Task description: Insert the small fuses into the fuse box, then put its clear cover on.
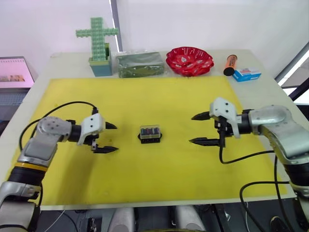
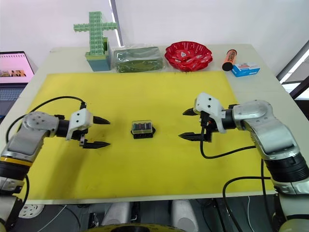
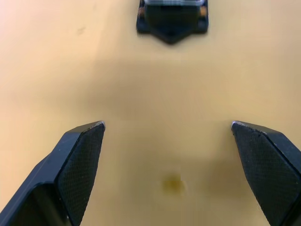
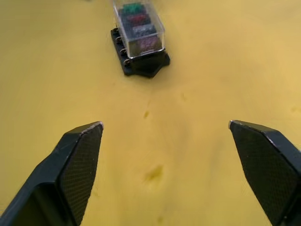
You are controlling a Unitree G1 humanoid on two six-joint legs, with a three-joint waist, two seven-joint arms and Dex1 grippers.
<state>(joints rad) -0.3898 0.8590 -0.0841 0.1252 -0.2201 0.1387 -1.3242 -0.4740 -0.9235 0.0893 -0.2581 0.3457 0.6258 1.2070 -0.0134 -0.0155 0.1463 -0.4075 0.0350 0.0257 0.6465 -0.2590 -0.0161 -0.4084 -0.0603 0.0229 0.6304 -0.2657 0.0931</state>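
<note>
The small black plastic fuse box (image 1: 150,134) sits mid-mat between both arms, colored fuses (image 4: 138,24) seated, clear boxy cover (image 4: 141,26) on top. Left gripper (image 1: 107,137) and right gripper (image 1: 200,128) both gape wide, empty. Only risk I'd guess: cover isn't fully snapped, so a nudge pops it.

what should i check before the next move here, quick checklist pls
1. Clear cover seated on fuse box: ok, looks on and level.
2. Fuses in slots under the cover: ok, green, red, grey and purplish ones show.
3. Left gripper open, holding nothing, off the box: ok.
4. Right gripper open, holding nothing, off the box: ok.
5. Cover fully clicked down: cannot tell.
6. No stray fuses on yellow mat: ok.
</note>
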